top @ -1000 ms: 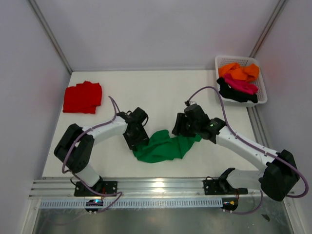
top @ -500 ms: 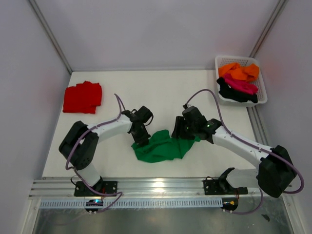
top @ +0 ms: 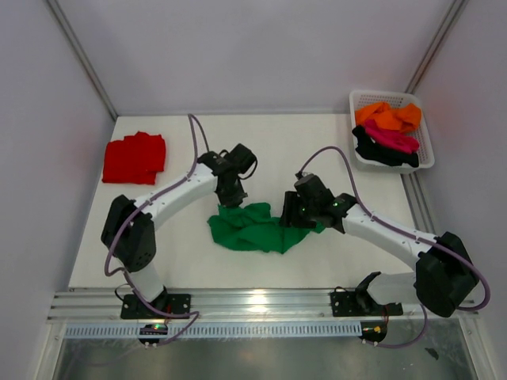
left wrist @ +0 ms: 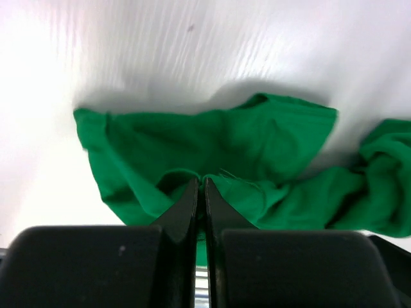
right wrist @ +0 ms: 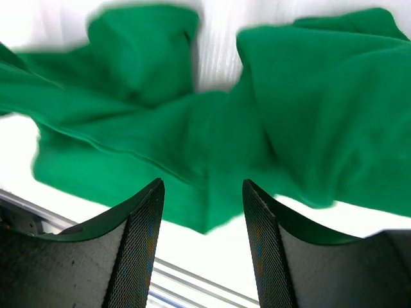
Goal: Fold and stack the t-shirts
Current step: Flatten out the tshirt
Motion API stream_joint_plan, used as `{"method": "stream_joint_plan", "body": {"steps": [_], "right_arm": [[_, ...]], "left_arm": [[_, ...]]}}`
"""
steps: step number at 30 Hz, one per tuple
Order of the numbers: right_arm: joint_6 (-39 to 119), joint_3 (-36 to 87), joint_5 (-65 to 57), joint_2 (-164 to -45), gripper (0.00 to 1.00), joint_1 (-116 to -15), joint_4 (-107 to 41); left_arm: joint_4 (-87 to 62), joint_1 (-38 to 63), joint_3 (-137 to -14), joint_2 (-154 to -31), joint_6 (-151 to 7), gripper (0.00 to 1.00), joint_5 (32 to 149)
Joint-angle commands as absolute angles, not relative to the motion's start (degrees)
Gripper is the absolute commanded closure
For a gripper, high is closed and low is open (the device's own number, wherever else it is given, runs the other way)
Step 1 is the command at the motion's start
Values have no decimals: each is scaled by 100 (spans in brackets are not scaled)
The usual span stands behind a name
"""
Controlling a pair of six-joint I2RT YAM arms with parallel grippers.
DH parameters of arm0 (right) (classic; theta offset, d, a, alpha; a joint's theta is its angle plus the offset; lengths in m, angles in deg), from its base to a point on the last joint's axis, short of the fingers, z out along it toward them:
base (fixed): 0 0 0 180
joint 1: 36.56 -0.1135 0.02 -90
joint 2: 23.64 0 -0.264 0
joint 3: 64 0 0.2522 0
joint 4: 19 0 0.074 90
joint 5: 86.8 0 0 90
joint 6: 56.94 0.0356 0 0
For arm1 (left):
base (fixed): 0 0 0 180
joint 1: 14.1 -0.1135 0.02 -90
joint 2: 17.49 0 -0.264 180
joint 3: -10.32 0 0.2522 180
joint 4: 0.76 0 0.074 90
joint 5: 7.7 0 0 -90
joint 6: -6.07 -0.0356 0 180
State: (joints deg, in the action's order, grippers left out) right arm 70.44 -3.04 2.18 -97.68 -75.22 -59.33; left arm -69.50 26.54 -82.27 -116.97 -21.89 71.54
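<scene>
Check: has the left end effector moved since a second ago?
Yes. The left end effector, shut on the green t-shirt, has moved farther from the front rail.

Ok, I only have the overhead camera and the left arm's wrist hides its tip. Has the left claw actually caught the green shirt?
Observer: Yes. In the left wrist view the left claw is shut, with a ridge of the green t-shirt pinched at its tips.
Operator: And the right claw, is it gripping too?
Observer: No. Its own camera shows the right claw open, jaws well apart, hanging over the cloth and clamping nothing.
Operator: Is the cloth flat below it?
Observer: No. It lies in one rumpled piece, with folds and ridges across it.
</scene>
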Motion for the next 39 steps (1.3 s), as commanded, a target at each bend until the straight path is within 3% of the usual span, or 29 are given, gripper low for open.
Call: {"method": "stream_joint_plan", "body": {"steps": [1,7,17,27,39], "right_arm": [[6935,-366,294,-9826,44,-7541,-5764],[6936,-436,294,-9887,44,-7541,-5737],[6979,-507,267,-10151,44,-7541,-5536],[7032,-533,188,-10467,44,-7541,-5368],[7085,-314,-5,-10995,44,-7541,-5193]], "left_arm": [[-7876,2659,-9044,-11627,-2601,100,6131],[-8929,2476,-10371,-11776,-2794,100,5340],[-10276,2062,-13964,-12172,-3541,100,4346],[-8135,2026,-13642,-10978,-5113,100,4319],[-7254,2026,-13679,-10214,-5537,100,4837]]}}
